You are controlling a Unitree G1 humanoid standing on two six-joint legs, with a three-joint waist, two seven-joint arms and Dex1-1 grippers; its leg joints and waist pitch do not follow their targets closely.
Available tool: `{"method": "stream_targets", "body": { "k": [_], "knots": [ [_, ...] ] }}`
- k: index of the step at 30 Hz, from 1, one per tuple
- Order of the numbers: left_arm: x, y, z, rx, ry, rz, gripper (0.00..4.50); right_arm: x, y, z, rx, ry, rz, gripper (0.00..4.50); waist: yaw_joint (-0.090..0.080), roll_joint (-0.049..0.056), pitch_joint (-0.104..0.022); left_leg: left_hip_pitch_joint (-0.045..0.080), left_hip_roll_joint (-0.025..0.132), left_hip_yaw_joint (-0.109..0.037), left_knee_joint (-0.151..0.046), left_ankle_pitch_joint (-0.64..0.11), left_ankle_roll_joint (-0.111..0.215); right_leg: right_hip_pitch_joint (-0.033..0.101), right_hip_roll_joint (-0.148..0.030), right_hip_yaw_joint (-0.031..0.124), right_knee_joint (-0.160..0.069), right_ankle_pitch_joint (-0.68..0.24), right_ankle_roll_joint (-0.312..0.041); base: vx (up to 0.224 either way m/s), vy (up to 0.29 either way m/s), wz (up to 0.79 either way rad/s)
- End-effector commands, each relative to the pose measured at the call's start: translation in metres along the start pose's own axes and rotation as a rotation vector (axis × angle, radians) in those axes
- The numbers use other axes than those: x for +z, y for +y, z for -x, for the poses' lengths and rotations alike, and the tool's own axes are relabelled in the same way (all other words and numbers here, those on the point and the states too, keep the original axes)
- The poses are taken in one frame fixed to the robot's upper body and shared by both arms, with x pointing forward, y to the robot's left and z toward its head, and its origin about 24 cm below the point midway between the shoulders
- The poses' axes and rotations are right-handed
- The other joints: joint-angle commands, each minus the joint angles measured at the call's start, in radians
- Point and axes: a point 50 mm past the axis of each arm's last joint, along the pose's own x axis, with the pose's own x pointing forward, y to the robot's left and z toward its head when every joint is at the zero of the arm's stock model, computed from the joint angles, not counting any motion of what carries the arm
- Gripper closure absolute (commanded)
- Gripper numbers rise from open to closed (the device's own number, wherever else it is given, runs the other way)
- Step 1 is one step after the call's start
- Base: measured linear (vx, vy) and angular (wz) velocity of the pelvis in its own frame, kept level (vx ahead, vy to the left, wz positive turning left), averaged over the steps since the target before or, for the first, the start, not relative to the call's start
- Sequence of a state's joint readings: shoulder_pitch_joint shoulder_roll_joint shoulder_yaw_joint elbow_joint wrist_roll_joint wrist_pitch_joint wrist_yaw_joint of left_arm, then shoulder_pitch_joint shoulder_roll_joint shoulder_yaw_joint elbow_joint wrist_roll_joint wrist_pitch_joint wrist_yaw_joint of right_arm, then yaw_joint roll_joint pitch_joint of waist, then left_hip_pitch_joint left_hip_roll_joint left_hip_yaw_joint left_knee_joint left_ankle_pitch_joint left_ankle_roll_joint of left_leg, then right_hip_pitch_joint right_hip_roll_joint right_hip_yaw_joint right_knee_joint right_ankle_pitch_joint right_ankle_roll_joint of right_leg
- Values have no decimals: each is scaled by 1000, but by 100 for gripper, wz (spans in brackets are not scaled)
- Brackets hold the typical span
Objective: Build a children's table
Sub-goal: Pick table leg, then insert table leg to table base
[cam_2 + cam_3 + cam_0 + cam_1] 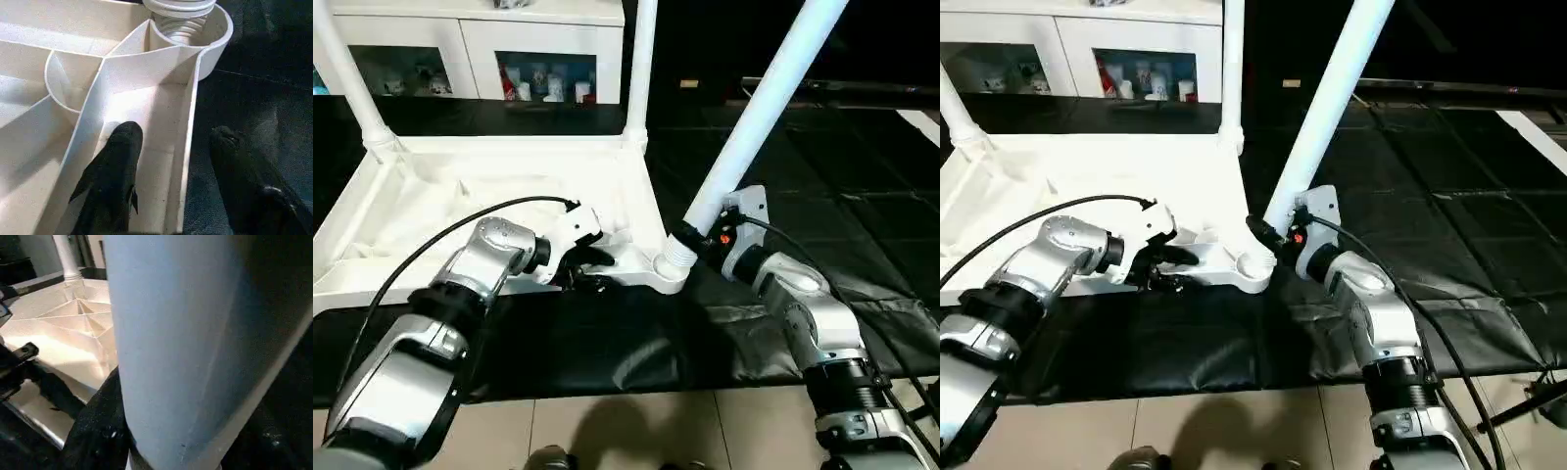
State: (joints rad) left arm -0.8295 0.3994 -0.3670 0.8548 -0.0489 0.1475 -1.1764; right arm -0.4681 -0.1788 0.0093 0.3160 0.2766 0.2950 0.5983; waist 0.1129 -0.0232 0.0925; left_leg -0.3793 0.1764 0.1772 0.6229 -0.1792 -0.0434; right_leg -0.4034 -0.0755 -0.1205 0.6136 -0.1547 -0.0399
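table top: seen upside down on the black mat, ribbed underside upward, occupying the left and centre of the left eye view.
fitted legs: one leg is seen upright in the far corner socket at upper centre; another leg is seen leaning in the corner at upper left.
third leg: seen tilted toward the upper right, its threaded lower end set at the near corner socket at centre frame; whether it is fully seated cannot be told.
left gripper: fingers are held apart, straddling the near rim of the top beside that socket; one finger is seen inside a rib compartment, the other outside over the mat.
right gripper: seen clamped on the third leg just above the socket, at centre right of the left eye view.
cabinet: a white glass-door unit is noted along the upper left edge, behind the top.
floor: pale tiles are noted along the bottom edge.
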Motion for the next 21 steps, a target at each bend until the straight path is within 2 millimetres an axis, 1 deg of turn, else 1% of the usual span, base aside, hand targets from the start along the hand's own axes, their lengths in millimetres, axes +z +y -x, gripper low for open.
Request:
{"method": "stream_targets", "body": {
  "k": [1, 3, 4, 5, 6, 8, 10, 14, 15, 16, 19, 21],
  "knots": [
    [5, 2, 1, 1, 0, -20, 232, 3, 3, 0, 22, 4, 22, 260, 0, 17, -100, 24, 69, -30, -83, -222, -31, 59, -109, 75, -76, -264, -185, 0, 0, 0],
    [6, 3, 1, 1, -1, -23, 242, 2, 4, 0, 28, 10, 26, 260, 0, 19, -99, 24, 68, -30, -83, -223, -31, 59, -109, 75, -76, -263, -187, 0, 0, 0],
    [7, 3, 0, -1, -2, -25, 254, 1, 4, 0, 33, 16, 32, 260, 0, 18, -99, 24, 69, -30, -83, -225, -31, 59, -109, 75, -76, -265, -187, 0, 0, 0],
    [7, 3, 0, -1, -2, -25, 254, 1, 4, 0, 33, 16, 32, 260, 0, 18, -99, 24, 68, -30, -83, -226, -31, 59, -109, 75, -77, -269, -187, 0, 0, 0],
    [7, 3, 0, -3, -3, -26, 271, 1, 5, 0, 36, 18, 37, 260, 1, 18, -99, 24, 69, -31, -83, -229, -32, 59, -110, 75, -78, -274, -186, 0, 0, 0],
    [8, 4, -1, -4, 6, -39, 273, 0, 6, -1, 39, 20, 36, 260, 0, 17, -98, 24, 68, -30, -83, -234, -32, 59, -109, 75, -79, -284, -183, 0, 0, 0],
    [8, 5, -1, -6, 12, -44, 306, -1, 7, -1, 43, 22, 34, 260, 1, 18, -98, 24, 68, -31, -83, -235, -31, 59, -110, 75, -82, -296, -177, 0, 0, 0],
    [8, 5, -2, -10, 22, -53, 316, -2, 9, -1, 52, 27, 35, 260, 1, 18, -98, 25, 69, -32, -85, -236, -32, 59, -109, 75, -80, -290, -178, 0, 0, 0],
    [8, 5, -2, -12, 25, -54, 327, -2, 9, -1, 55, 29, 35, 260, 1, 17, -99, 24, 70, -32, -84, -230, -31, 60, -110, 75, -78, -277, -181, 0, 0, 0],
    [8, 5, -2, -14, 28, -54, 339, -3, 10, -1, 56, 32, 36, 260, 2, 21, -99, 24, 70, -32, -84, -227, -31, 60, -111, 76, -77, -270, -185, 0, 0, 0],
    [7, 4, -3, -20, 33, -55, 360, -4, 10, -1, 59, 38, 38, 260, 2, 19, -99, 24, 69, -31, -83, -232, -31, 60, -111, 75, -79, -272, -187, 0, 0, 0],
    [6, 5, -3, -22, 40, -59, 384, -5, 10, -1, 61, 42, 39, 260, 1, 18, -98, 25, 69, -32, -84, -237, -31, 60, -110, 75, -80, -280, -186, 0, 0, 0]
  ]
}}
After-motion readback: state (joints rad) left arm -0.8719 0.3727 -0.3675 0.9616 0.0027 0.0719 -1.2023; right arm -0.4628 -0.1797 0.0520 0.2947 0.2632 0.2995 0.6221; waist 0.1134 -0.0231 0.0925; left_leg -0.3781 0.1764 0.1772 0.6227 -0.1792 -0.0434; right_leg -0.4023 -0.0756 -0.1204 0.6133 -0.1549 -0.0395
